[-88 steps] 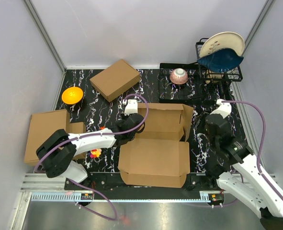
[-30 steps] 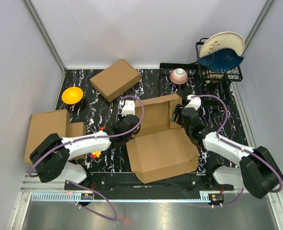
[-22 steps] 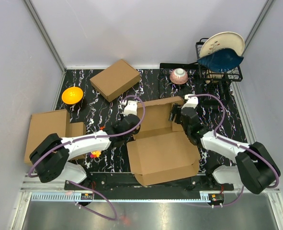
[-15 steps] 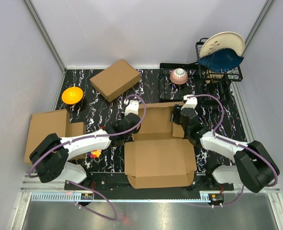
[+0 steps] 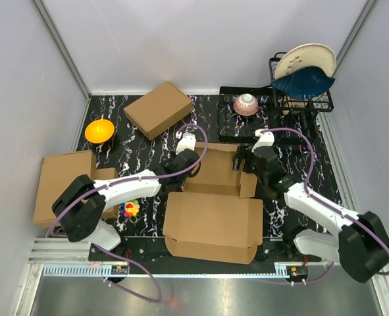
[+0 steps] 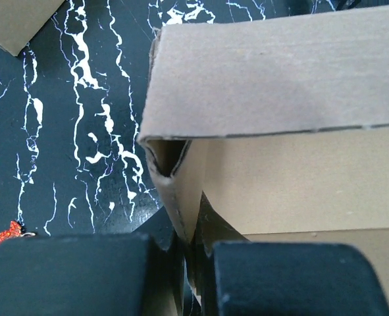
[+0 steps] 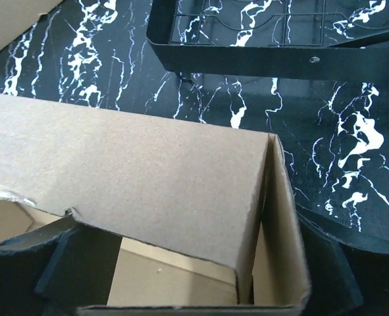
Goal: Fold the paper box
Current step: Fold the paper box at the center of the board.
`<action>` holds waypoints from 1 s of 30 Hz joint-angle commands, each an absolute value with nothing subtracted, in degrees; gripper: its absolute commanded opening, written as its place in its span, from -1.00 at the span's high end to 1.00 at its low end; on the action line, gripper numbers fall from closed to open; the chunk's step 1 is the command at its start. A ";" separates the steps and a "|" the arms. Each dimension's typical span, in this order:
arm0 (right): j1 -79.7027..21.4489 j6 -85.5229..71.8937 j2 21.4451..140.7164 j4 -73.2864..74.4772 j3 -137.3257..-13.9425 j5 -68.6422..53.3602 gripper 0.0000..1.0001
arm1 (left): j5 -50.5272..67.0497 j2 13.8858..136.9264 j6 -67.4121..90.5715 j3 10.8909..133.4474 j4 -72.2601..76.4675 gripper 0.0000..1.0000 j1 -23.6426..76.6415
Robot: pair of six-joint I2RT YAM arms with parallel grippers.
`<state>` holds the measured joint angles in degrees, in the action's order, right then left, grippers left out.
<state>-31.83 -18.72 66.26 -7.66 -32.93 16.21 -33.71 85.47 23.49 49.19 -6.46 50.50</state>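
Pinching the left side wall of the paper box (image 5: 210, 224), the left gripper (image 6: 191, 263) is squeezing its two black fingers (image 6: 69, 276) tight against the cardboard edge, with only the wall's thickness between them. Just ahead of this gripper the box's far wall is standing upright and running off to its right, meeting the pinched wall at a corner.

The right gripper (image 5: 245, 164) is straddling the opposite side wall with its jaws parted. In the right wrist view one finger (image 7: 69, 263) is sitting inside the tray, clear of the wall, and the other is lying outside it.

Between the two grippers the box's tray is lying on the black marbled table (image 5: 125, 148) with its walls raised. Behind both grippers, toward the arm bases, the big lid panel is lying flat with its small flaps spreading out.

Ahead of the right gripper a black tray (image 7: 247, 56) is sitting close to the box, with a small bowl (image 5: 246, 104) on it. Farther ahead of the left gripper and to its left a closed brown box (image 5: 158, 108) is resting, with an orange bowl (image 5: 99, 130) farther left.
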 commanded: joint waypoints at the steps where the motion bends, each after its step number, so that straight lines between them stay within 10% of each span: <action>1: -31.90 -18.99 59.42 -2.21 -38.49 9.23 -0.93 | -34.54 88.24 23.29 51.50 -9.67 1.00 50.71; 17: -31.82 -19.95 40.43 15.55 -41.31 2.28 -0.99 | -37.53 91.41 24.61 57.39 -16.43 1.00 49.40; 30: -31.90 -28.64 29.19 20.74 -32.87 26.45 -0.94 | -38.76 87.63 24.43 53.97 -16.44 1.00 48.87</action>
